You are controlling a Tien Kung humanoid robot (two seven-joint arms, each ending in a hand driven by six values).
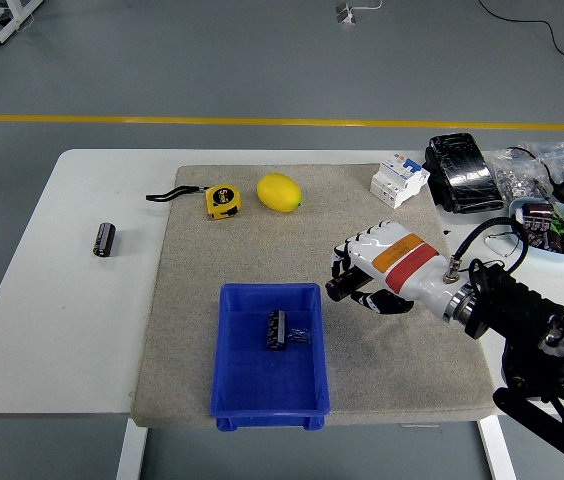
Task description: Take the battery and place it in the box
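Head view: your right hand hovers over the beige mat, just off the blue box at its 2 o'clock corner, fingers curled inward and grasping a black battery. One battery already lies inside the box. Another battery lies on the bare white table, well away at the box's 10 o'clock.

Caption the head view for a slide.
Right hand hovers beside the blue box holding a battery.
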